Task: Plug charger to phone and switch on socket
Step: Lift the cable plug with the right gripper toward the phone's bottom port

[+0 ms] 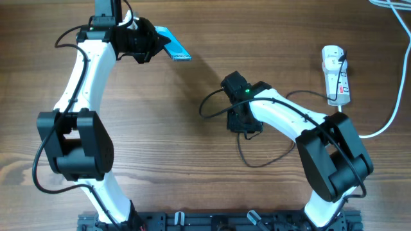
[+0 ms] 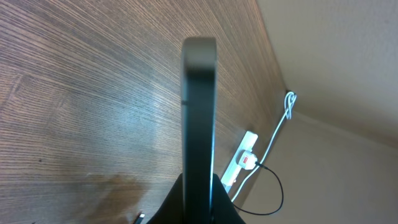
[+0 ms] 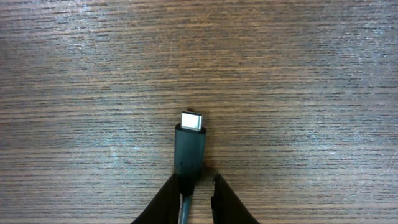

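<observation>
On my left wrist feed most of the phone [image 2: 199,112] is lost to me: I see only one dark edge of the small flat smartphone, standing upright in the middle of the frame, its lower end cut off at the bottom edge. The overhead feed shows its cyan-blue screen at the upper left, and any lettering there is too small to read. The left gripper [image 1: 157,43] has its fingers clamped on the near end of the phone.

The charger [image 3: 189,149] is a thin black cable ending in a dark plug with a silver tip. The plug sits low in the centre of my right wrist feed. The right gripper [image 3: 198,179] is narrowed to the plug's width, and its fingers are closing around the rear of the plug. From overhead the gripper body hides the plug (only loose black loops show on the brown wooden table [image 1: 160,128]).

The socket [image 1: 335,76], a white elongated power strip, lies at the upper right. I can see its red mark, but its print is unreadable. A thick white cord [image 1: 393,117] trails off the right edge.
</observation>
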Robot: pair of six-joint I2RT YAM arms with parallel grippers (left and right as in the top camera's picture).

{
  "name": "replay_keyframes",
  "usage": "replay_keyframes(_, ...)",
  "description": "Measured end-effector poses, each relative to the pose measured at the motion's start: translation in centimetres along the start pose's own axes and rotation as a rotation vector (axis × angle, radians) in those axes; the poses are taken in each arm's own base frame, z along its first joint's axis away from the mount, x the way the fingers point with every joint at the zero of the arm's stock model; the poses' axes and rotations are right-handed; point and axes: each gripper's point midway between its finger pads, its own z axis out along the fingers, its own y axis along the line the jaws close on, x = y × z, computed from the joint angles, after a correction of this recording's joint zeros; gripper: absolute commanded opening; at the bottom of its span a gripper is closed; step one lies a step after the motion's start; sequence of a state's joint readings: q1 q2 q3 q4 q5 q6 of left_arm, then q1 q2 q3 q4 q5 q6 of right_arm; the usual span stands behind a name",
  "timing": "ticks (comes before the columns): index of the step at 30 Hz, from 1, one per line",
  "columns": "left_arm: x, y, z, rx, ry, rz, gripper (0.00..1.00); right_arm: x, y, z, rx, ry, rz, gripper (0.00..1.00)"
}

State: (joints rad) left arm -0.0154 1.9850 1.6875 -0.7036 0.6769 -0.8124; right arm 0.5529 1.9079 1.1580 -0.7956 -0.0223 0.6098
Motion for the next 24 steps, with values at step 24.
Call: replay_keyframes(24,1.2,-4.1,-0.3,0.2,0.069,0.289,0.04,-0.3,0.9,-1.5,-0.029,0.015,-0.083,0.04)
